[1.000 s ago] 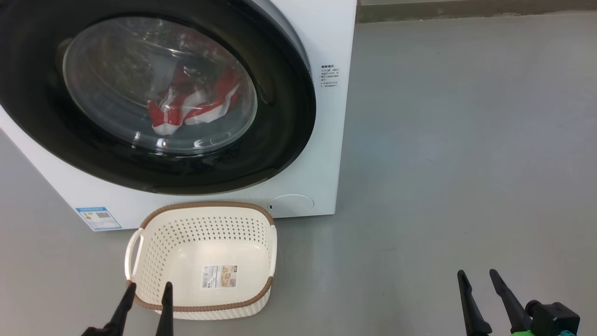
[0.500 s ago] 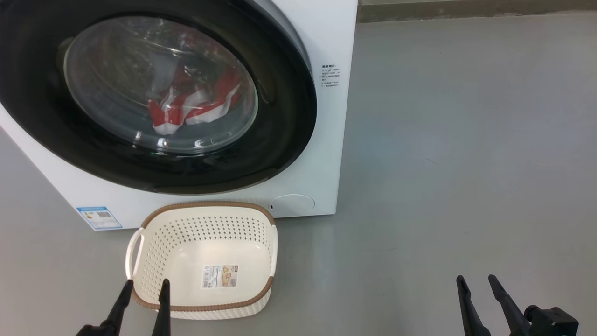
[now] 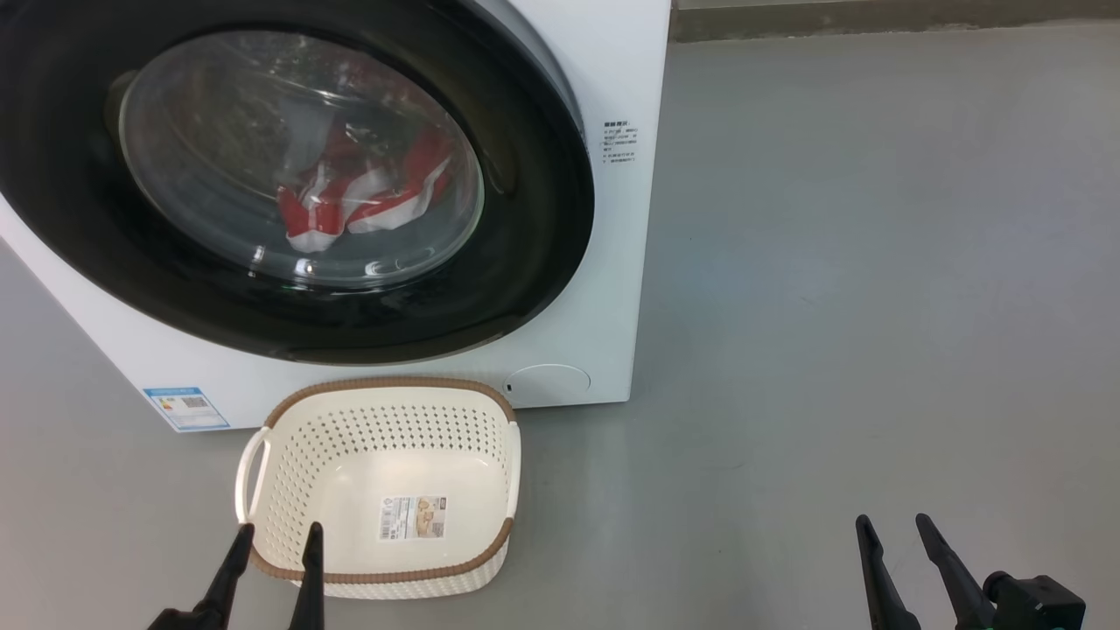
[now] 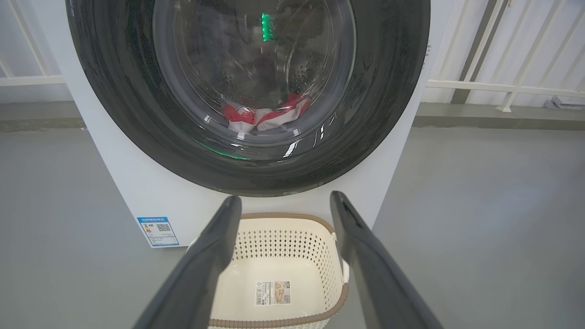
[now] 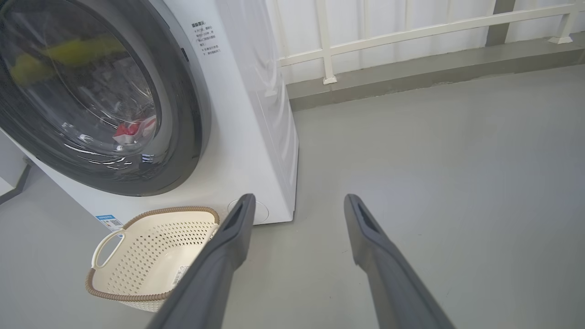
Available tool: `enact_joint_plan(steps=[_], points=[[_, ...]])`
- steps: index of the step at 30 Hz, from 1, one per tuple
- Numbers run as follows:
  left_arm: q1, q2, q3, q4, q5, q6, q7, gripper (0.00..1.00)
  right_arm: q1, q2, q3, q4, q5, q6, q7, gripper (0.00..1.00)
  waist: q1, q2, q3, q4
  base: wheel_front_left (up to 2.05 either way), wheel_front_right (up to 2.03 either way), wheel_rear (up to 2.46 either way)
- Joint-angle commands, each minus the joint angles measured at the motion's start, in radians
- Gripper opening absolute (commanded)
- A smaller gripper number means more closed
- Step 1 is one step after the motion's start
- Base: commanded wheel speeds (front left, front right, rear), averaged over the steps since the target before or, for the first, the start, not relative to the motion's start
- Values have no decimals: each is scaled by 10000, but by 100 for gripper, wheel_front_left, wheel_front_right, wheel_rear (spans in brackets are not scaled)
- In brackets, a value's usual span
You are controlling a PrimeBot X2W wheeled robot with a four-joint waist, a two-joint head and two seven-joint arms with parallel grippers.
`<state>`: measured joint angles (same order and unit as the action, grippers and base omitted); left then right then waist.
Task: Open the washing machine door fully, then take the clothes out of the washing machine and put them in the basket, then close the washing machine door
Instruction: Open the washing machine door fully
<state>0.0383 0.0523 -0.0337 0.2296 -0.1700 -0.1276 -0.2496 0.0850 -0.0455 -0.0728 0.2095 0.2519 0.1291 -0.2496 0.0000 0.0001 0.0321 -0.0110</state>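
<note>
The white washing machine (image 3: 612, 289) stands at the upper left of the head view. Its round black-rimmed door (image 3: 534, 262) sits against the front. Through the glass I see the red and white clothes (image 3: 359, 197) in the drum, also clothes (image 4: 265, 116) in the left wrist view. The empty cream basket (image 3: 350, 455) sits on the floor just below the door. My left gripper (image 3: 278, 529) is open over the basket's near left rim. My right gripper (image 3: 892, 521) is open above bare floor, far right of the basket. Nothing lies between either pair of fingers.
Grey floor (image 3: 875, 262) stretches to the right of the machine. A low kerb and a white railing (image 5: 411, 32) run behind it. A blue label (image 3: 186, 409) and a round cap (image 3: 547, 385) sit low on the machine's front.
Both grippers have stayed where they were. The door, clothes and basket have not moved.
</note>
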Motion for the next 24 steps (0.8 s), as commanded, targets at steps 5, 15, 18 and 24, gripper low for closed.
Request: enact_joint_plan(steps=[5, 15, 18, 24], points=[[-151, 35, 339, -200, 27, -31, -122, 100, -164, -65, 266, -270, 13, 16, -122, 100, 0, -1, -17, -1, 0, 0, 0], [-162, 19, 298, -178, -8, -31, -122, 100, -459, -60, 408, -309, 455, 16, -122, 0, 0, -1, -10, 21, 0, 0, 0], [-174, 17, 300, -184, -20, -31, -122, 100, -608, -60, 465, -354, 644, 16, -122, 0, 0, -1, 4, 25, 0, 0, 0], [-252, 12, 261, -213, -70, -31, -122, 100, -1675, -122, 922, -461, 1399, 16, -122, 0, 0, -1, 120, 21, 0, 0, 0]])
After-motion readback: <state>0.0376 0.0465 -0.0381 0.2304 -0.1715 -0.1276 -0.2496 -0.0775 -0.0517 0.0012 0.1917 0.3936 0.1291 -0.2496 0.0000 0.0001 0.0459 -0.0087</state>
